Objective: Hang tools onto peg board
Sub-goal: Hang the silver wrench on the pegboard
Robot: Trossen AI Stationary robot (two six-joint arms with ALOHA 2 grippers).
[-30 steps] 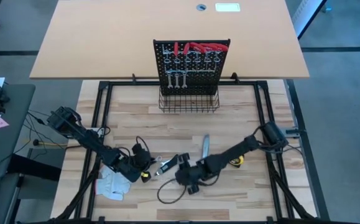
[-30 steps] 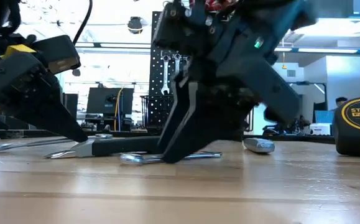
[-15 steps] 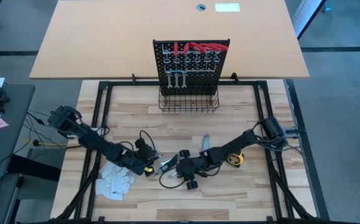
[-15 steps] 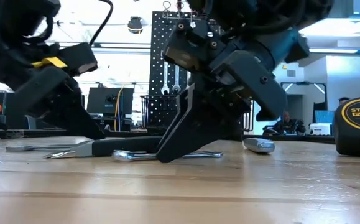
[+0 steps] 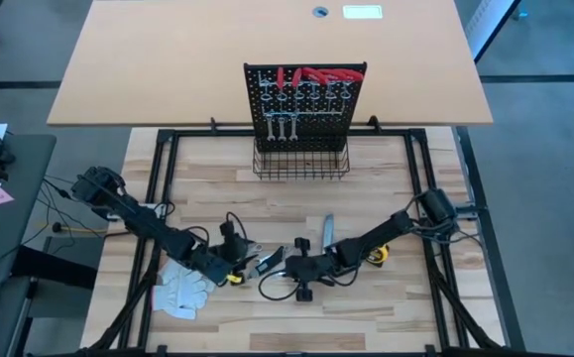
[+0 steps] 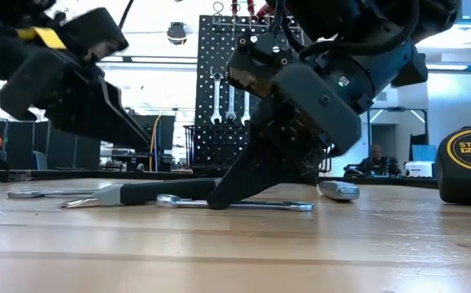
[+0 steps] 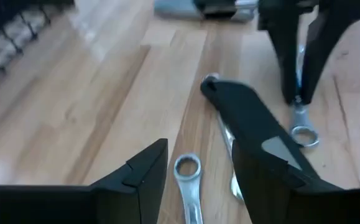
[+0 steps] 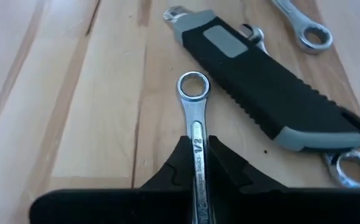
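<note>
**Right pincer clamps a wrench on the table, left pincer stands wide above another**

We see the right pincer down at the near middle of the table, its fingers pressed narrow on the shaft of a silver wrench stamped 1/2. The wrench lies flat on the wood, its ring end pointing away from the pincer. In the low view the same wrench rests on the table surface with the right pincer's fingertips meeting on it.

Just beside that wrench lies a black-handled tool with a grey inlay, also flat on the table. Two more wrenches lie by it: one under it, poking out at both sides, one a little apart from it.

The left pincer hovers a little left of the right one, jaws standing wide and holding nothing. Between its fingers we see the ring end of the separate wrench lying on the wood.

A white glove lies at the near left, under the left arm. A yellow and black tape measure sits to the right, and a grey knife lies beyond the right pincer.

The peg board stands upright at the far middle of the table, with red-handled tools along its top row, three wrenches hanging below, and a wire basket at its base.
</note>
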